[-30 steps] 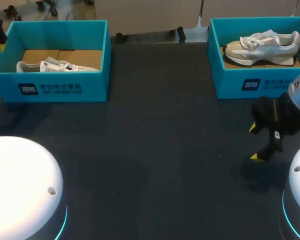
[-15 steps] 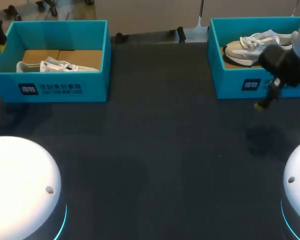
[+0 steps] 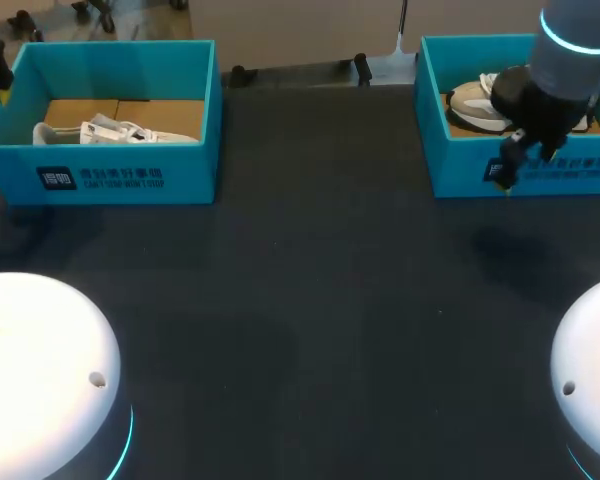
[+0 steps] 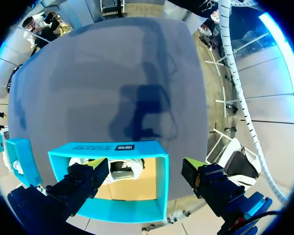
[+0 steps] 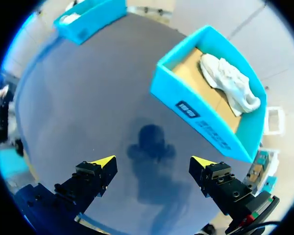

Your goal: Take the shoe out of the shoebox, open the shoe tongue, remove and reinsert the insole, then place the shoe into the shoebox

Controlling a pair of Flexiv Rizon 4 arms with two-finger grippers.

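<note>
As its fingers [image 5: 94,175] gape, the right hand [image 5: 154,161] hovers near the shoebox [image 5: 196,111].

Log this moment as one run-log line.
right gripper open, above table before right box | shoe in it | left gripper open near left box | nothing held

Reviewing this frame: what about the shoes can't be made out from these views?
- Head view: the right arm covers the right shoe past its toe, inside the right shoebox.
- Left wrist view: a finger of the left gripper and the left shoebox wall hide most of the left shoe.
- Insoles: inside the shoes, not visible in any view.
</note>
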